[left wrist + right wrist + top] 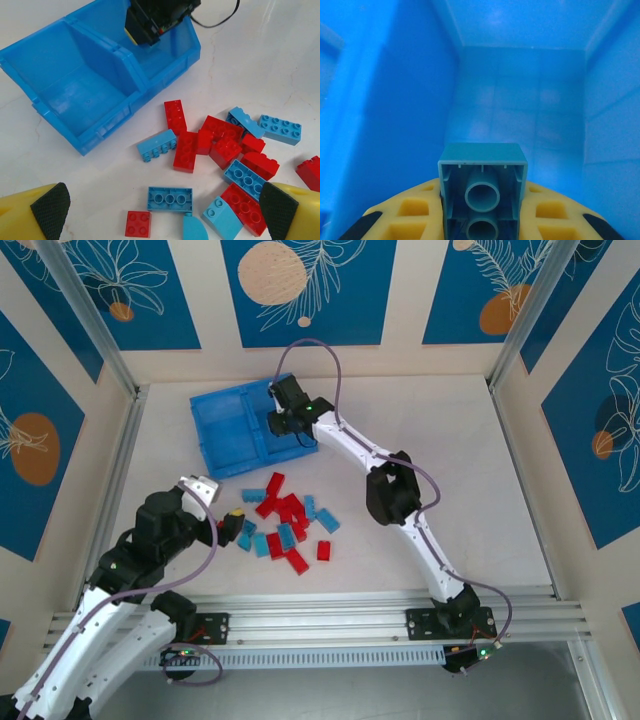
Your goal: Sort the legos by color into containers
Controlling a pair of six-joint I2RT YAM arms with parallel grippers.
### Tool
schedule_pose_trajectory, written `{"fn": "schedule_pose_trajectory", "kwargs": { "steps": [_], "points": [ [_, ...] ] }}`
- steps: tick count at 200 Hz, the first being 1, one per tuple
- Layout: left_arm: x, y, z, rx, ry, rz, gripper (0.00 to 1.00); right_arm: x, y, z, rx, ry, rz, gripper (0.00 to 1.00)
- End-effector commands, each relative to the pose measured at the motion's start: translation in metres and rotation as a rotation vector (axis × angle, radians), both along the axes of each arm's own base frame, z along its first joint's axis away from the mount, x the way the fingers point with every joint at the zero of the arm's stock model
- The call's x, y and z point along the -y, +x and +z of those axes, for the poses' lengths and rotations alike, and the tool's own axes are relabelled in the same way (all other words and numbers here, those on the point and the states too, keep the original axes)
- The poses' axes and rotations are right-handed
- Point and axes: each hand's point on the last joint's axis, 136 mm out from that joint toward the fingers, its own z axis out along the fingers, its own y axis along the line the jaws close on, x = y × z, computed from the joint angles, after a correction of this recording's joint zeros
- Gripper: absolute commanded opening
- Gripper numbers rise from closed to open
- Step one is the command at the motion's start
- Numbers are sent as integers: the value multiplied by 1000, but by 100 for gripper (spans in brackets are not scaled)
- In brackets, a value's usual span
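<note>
Right tool [283,422] pinches a light blue brick [482,187] directly above the bin's right compartment [545,125]. Left tool [160,212] gapes wide, nearer the loose legos [220,145].

Glossy plastic legos [176,116], smooth plastic bin [75,102]

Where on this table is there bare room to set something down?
Bare table runs between the right arm and the right wall, and left of the bin. The bin's left compartment looks bare. Crowded: the lego pile near the bin.
</note>
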Motion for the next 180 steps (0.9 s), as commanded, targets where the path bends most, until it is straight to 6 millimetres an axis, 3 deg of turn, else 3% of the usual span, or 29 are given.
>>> {"fn": "schedule_pose_trajectory", "kwargs": {
  "steps": [1, 35, 74, 100, 115, 136, 155, 180],
  "points": [
    [-2, 2, 5, 30, -2, 12, 100, 0, 2, 13, -30, 57, -25, 26],
    [-2, 2, 1, 22, 21, 8, 100, 0, -5, 32, -42, 83, -17, 47],
    [0, 5, -3, 0, 25, 9, 100, 6, -27, 87, -26, 127, 23, 46],
    [-2, 8, -6, -23, 25, 36, 100, 14, -58, 132, -32, 182, 72, 47],
    [-7, 10, -5, -48, 7, 92, 100, 23, -90, 159, -53, 224, 124, 47],
    [-10, 9, -2, -129, -81, 183, 100, 38, -148, 190, -66, 281, 235, 48],
    [-7, 11, -3, -208, -186, 263, 100, 57, -203, 201, -48, 306, 305, 50],
    [10, 20, -16, -331, -249, 286, 100, 84, -261, 195, -52, 366, 315, 55]
  ]
}}
